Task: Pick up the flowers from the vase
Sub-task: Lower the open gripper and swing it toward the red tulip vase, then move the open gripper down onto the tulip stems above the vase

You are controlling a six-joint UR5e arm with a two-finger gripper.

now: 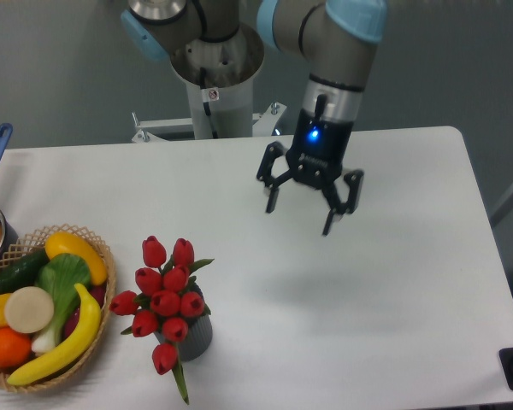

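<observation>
A bunch of red tulip flowers (pixel 164 301) with green leaves stands in the small dark grey vase (pixel 193 336), upright near the counter's (pixel 393 282) front edge, left of middle.

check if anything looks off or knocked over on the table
Nothing is knocked over or spilled. The vase stands upright with the flowers in it; one bud droops low over its front. The basket holds its fruit tidily. The open gripper hangs well clear of the flowers.

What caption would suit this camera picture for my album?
Open tool hangs above the white table, apart from red flowers standing in a grey vase.
</observation>
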